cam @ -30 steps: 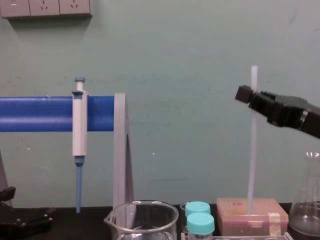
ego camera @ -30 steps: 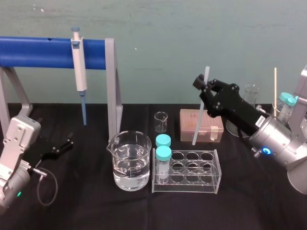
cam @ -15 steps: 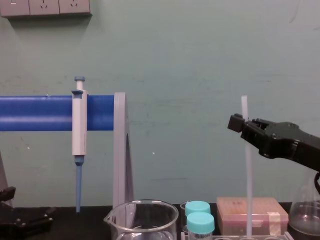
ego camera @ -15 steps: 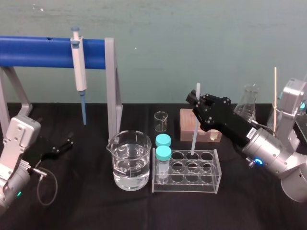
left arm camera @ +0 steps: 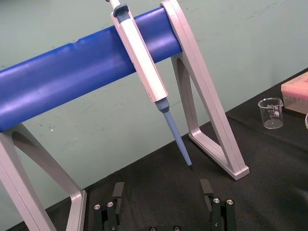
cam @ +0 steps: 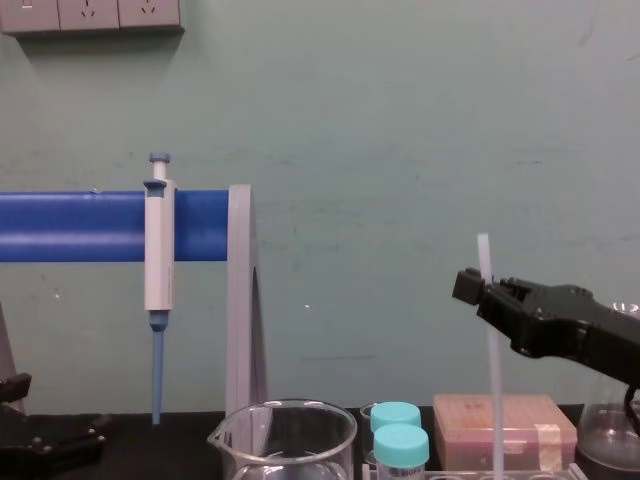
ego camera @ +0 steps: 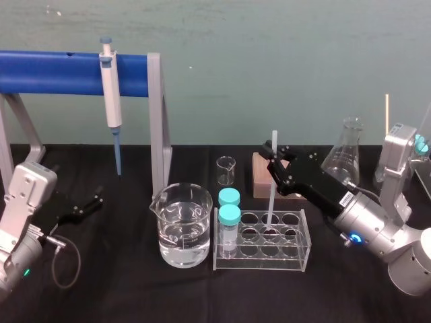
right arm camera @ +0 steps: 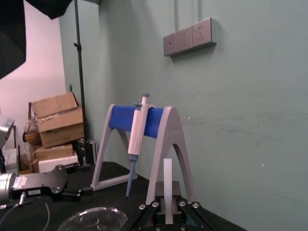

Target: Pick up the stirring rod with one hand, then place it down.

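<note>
The stirring rod (ego camera: 271, 195) is a thin translucent-white stick standing nearly upright, with my right gripper (ego camera: 272, 153) shut on it just below its top end. Its lower end dips into a middle hole of the clear test tube rack (ego camera: 304, 237). In the chest view the rod (cam: 494, 400) runs down from the black right gripper (cam: 472, 286). The right wrist view has the rod (right arm camera: 167, 185) rising between the shut fingers. My left gripper (ego camera: 84, 205) rests parked on the table at the far left, fingers (left arm camera: 118, 192) open and holding nothing.
A water-filled beaker (ego camera: 180, 225) stands left of the rack, with two teal-capped tubes (ego camera: 229, 214) in the rack's left column. Behind are a small beaker (ego camera: 226, 171), a pink box (ego camera: 261, 176) and a conical flask (ego camera: 345, 151). The pipette (ego camera: 110, 94) hangs on the blue stand (ego camera: 54, 73).
My right gripper has come almost straight down with the rod, which was already above the rack. The rod's lower end now sits in a rack hole. The left arm stayed still.
</note>
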